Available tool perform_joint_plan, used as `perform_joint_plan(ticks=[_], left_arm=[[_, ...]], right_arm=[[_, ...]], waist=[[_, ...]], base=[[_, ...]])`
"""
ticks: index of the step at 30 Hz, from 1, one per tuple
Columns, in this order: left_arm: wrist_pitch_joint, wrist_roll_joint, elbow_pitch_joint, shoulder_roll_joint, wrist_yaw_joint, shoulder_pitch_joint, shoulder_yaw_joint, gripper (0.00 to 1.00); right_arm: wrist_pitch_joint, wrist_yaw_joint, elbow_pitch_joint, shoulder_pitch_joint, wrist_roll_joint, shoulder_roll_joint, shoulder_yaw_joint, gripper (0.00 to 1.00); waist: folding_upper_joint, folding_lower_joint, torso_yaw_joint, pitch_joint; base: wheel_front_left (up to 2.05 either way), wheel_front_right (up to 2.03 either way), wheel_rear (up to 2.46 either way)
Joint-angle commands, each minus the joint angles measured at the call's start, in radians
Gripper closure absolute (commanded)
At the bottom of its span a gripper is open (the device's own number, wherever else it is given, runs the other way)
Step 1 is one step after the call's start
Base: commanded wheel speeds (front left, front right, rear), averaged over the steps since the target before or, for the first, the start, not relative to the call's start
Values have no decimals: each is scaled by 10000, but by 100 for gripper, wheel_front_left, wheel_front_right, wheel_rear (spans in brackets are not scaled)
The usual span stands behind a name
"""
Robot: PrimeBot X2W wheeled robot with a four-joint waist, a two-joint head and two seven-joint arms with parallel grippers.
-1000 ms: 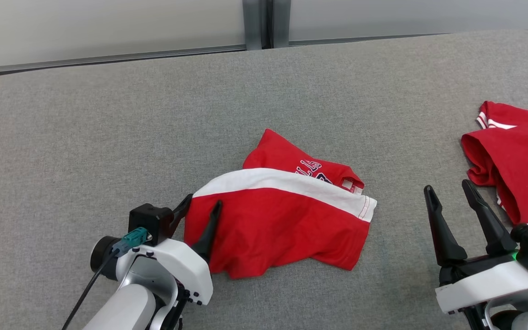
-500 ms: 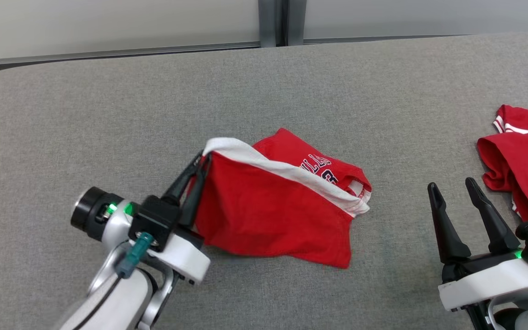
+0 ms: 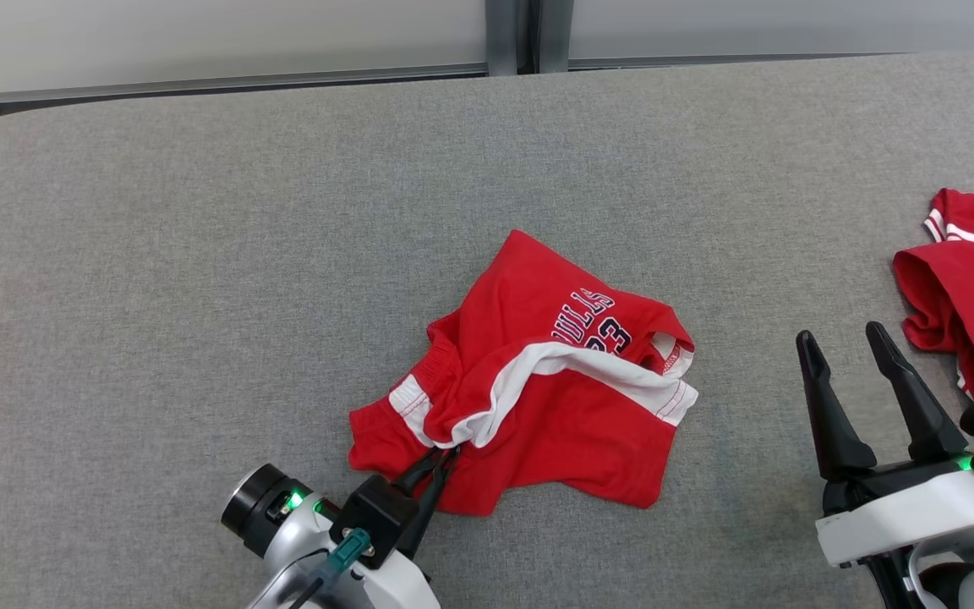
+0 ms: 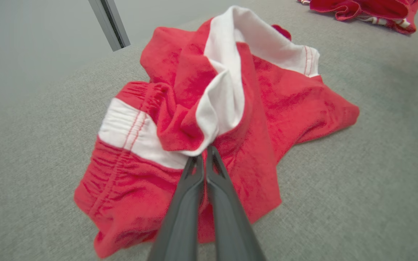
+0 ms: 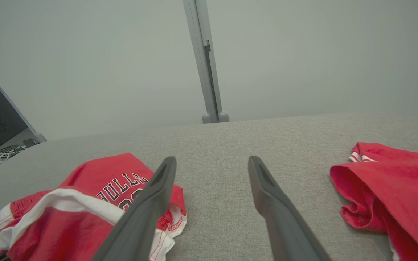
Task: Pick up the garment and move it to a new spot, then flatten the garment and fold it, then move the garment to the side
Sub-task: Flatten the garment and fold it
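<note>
Left pincer [image 3: 445, 455], bottom middle, is clamped on the white band [image 3: 504, 393] of the red garment [image 3: 571, 440], which spreads up and right toward the open right pincer [image 3: 840, 334].

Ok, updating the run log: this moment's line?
left gripper shut on red garment at white band | right gripper open, empty | garment bunched on table | second garment at right
</note>
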Motion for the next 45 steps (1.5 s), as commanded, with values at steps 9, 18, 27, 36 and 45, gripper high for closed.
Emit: perform_joint_plan(ticks=[9, 18, 27, 36, 45], left_arm=[[-1127, -912, -307, -370, 537, 483, 907, 0], [-1800, -1669, -1376, -172, 1752, 1178, 2708, 0], [-1859, -2165, -1749, 353, 2257, 1743, 3911, 0], [-1493, -2506, -1910, 666, 2333, 2274, 4094, 0], [-1394, -2507, -2032, 674, 2478, 2367, 4045, 0]], right_arm=[[-52, 0, -69, -5, -398, -39, -194, 0], [114, 0, -198, 270, -621, -136, -100, 0], [199, 0, -219, 556, -756, -217, 98, 0], [234, 0, -291, 744, -699, -243, 112, 0], [206, 0, -286, 738, -641, -213, 45, 0]], waist=[[0, 0, 16, -235], [0, 0, 213, -710], [0, 0, 214, -1178], [0, 0, 159, -1331], [0, 0, 192, -1287]], base=[[0, 0, 0], [0, 0, 0], [0, 0, 0], [0, 0, 0], [0, 0, 0]])
